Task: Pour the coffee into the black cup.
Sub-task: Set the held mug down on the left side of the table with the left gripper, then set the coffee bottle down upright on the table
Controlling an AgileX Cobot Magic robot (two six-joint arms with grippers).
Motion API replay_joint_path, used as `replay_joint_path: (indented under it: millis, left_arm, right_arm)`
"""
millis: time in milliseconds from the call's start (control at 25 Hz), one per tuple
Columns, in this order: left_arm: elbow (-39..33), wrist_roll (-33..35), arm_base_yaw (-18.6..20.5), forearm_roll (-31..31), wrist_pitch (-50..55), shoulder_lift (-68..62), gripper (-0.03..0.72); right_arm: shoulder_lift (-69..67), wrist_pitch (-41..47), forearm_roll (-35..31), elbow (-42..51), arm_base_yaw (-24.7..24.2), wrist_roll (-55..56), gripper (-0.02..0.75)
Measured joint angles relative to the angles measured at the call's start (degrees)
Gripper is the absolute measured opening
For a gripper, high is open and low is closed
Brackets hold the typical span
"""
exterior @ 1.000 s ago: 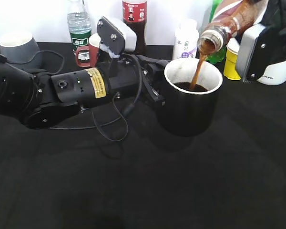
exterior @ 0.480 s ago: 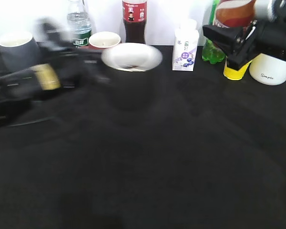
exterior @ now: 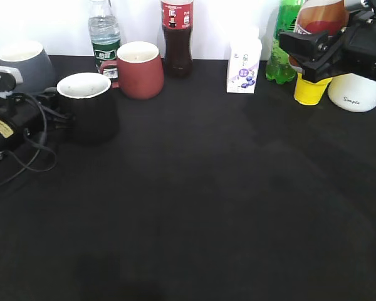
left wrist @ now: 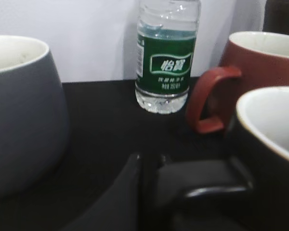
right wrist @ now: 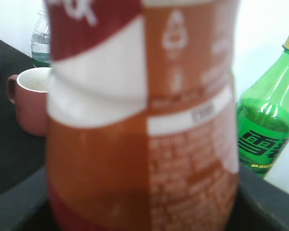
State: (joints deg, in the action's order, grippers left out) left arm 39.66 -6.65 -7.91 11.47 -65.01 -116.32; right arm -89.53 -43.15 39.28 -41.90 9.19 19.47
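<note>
Exterior view: the fingers of the right gripper (exterior: 313,45) are seen clamped around the coffee (exterior: 319,15), which is held upright above the surface at the far right, over the yellow cup (exterior: 311,89) and beside the white mug (exterior: 357,92). The left gripper (exterior: 53,116) is seen low at the left edge, its fingers at the handle side of the black cup (exterior: 88,106); whether they pinch the handle cannot be told from here. The black cup stands upright on the black surface (exterior: 207,207), just in front of the brick-red mug (exterior: 140,69) and right of the grey mug (exterior: 23,64). A water bottle (exterior: 104,34), a dark drink bottle (exterior: 177,34), a small carton (exterior: 243,63) and a green bottle (exterior: 281,53) are lined along the back.

Left wrist view: the dark fingers (left wrist: 135,192) are seen at the bottom against the black cup's handle (left wrist: 207,185); contact is likely, but a closed grip cannot be confirmed. The cup's white rim (left wrist: 267,120) is seen at right, the grey mug at left, the green-labelled water bottle behind.

Right wrist view: the frame is filled by the coffee's orange-red-white label (right wrist: 144,120), blurred, held upright between the dark fingers (right wrist: 19,202) at both lower corners. The brick-red mug and green bottle are seen behind.
</note>
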Motion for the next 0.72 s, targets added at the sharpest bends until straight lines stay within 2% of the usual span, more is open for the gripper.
replay_joint_path:
  millis: [160, 200, 280, 360, 560, 640, 720]
  left_arm:
    - [0.53, -0.05, 0.0, -1.8, -0.94, -1.0, 0.061]
    - [0.6, -0.31, 0.0, -1.57, -0.83, -1.0, 0.082]
    - [-0.11, -0.88, 0.0, -1.67, -1.12, -1.0, 0.205]
    - [-3.44, -1.07, 0.0, -1.79, -1.75, 0.37, 0.259]
    - [-16.5, -1.27, 0.0, -2.18, -2.08, 8.08, 0.267]
    - [-20.8, -1.68, -0.79, 2.5, -2.01, 15.35, 0.267]
    - [-22.09, -2.29, -4.11, 5.56, -0.68, 22.38, 0.267]
  right_arm:
    - [0.0, 0.06, 0.0, 0.0, 0.0, 0.0, 0.528]
    - [0.0, 0.06, 0.0, 0.0, 0.0, 0.0, 0.528]
    - [0.0, 0.06, 0.0, 0.0, 0.0, 0.06, 0.528]
    - [0.0, 0.11, -0.02, 0.0, 0.0, 0.06, 0.528]
    - [-1.09, 0.98, -2.71, 0.0, 0.0, 0.06, 0.527]
    - [-4.15, 1.22, -8.8, 0.0, 0.0, 0.06, 0.528]
    - [-6.56, 1.45, -13.33, 0.0, 0.0, 0.08, 0.528]
